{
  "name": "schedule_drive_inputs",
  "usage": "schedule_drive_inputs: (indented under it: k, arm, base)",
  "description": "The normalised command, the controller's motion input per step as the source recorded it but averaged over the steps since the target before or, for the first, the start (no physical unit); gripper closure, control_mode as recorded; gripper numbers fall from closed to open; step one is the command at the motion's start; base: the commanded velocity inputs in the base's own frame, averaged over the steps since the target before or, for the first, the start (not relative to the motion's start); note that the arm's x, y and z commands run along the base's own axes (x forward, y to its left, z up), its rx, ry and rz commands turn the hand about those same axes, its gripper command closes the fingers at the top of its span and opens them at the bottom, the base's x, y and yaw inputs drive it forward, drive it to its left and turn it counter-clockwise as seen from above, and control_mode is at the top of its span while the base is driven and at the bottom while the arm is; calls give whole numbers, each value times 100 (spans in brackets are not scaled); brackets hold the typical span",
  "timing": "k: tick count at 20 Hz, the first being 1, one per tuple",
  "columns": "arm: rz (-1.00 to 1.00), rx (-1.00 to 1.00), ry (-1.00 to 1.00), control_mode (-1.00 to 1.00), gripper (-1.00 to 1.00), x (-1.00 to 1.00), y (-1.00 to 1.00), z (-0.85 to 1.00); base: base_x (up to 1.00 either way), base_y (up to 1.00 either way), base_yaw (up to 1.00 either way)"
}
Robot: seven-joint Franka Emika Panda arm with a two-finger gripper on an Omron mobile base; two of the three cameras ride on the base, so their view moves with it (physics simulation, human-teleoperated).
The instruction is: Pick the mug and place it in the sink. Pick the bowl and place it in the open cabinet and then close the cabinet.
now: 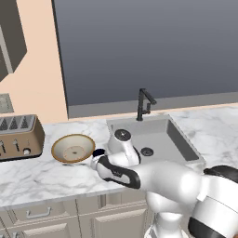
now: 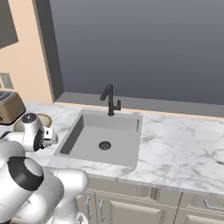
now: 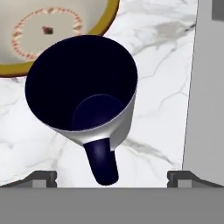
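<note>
In the left base view, the white marble desk (image 1: pixel 42 179) carries a wide shallow tan bowl with a brown rim and cream interior (image 1: pixel 73 148), standing upright just right of a brown metal toaster (image 1: pixel 19 137). Just right of the bowl, a dark sliver of the small light-grey mug with a navy interior (image 1: pixel 98 152) shows beside the white arm's wrist, which hangs over it. The rectangular grey sink with a round dark drain (image 1: pixel 179 139) lies to the right, near the mug, with a thin black faucet (image 1: pixel 144 104) at its back edge. A corner of the taupe cabinet (image 1: pixel 10 37) hangs on the wall at upper left.

In the right base view, the sink (image 2: pixel 72 135) sits mid-desk with the faucet (image 2: pixel 109 99) behind it. The arm's wrist covers most of the bowl (image 2: pixel 43 119), whose tan edge shows beside the toaster (image 2: pixel 9 106) at the far left.

In the hand view, the mug (image 3: pixel 83 85) stands upright on the marble directly below the camera, its dark handle pointing toward the bottom edge. The end effector (image 3: pixel 112 177) has its two dark fingertips (image 3: pixel 43 177) spread wide apart, one on either side of the handle, touching nothing. The bowl (image 3: pixel 57 33) lies just beyond the mug; whether they touch I cannot tell. The sink's grey edge (image 3: pixel 205 87) runs along the right.
</note>
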Motion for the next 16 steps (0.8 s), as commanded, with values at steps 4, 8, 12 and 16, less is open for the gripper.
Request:
schedule_drive_inputs:
  k: [4, 8, 12, 16]
  arm:
    - [0, 5, -1, -100, -100, 34, 0, -18]
    - [0, 8, 0, -100, 100, 21, 13, -28]
    - [0, 9, 0, -100, 100, 1, 9, -23]
    - [0, 8, 0, -100, 100, 0, 12, -19]
  base:
    - [0, 0, 0]
    - [0, 0, 0]
    - [0, 0, 0]
    - [0, 0, 0]
